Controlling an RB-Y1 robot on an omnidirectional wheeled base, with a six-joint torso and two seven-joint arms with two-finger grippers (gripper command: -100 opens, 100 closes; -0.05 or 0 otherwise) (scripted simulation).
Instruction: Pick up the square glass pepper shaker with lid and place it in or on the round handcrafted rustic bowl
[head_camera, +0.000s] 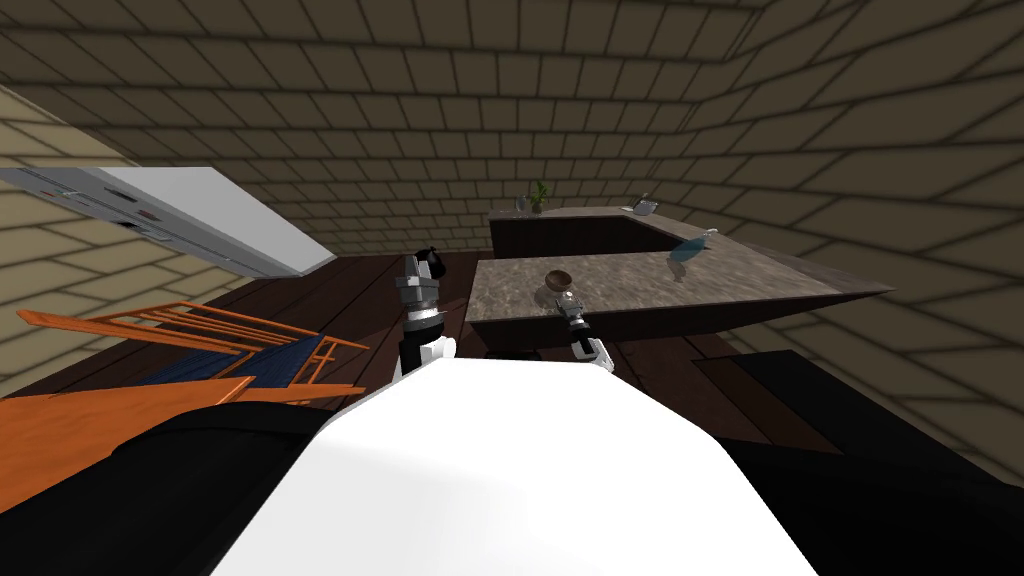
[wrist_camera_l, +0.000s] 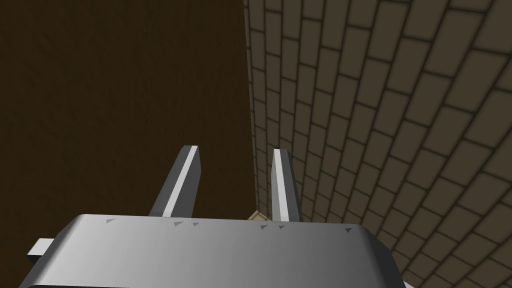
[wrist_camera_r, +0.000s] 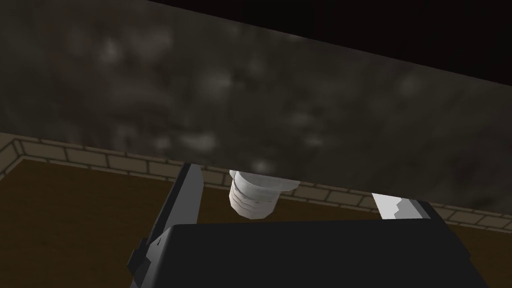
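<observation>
Shaker sits ungripped between the right gripper's parted fingers at the counter edge; lifting and bowl placement remain.

- Wears stacked rings of grey, black and white along the left forearm, ending in a dark joint.
- Repeats the dark and grey bands on the slimmer right forearm, with a white shell nearer the body.
- Bears small dark triangular marks along the rounded, light grey housing of the left gripper, plus a stubby side tab.
- Has thin grey blade fingers with a paler strip down each.
- Shows a plain black box behind the right gripper.
</observation>
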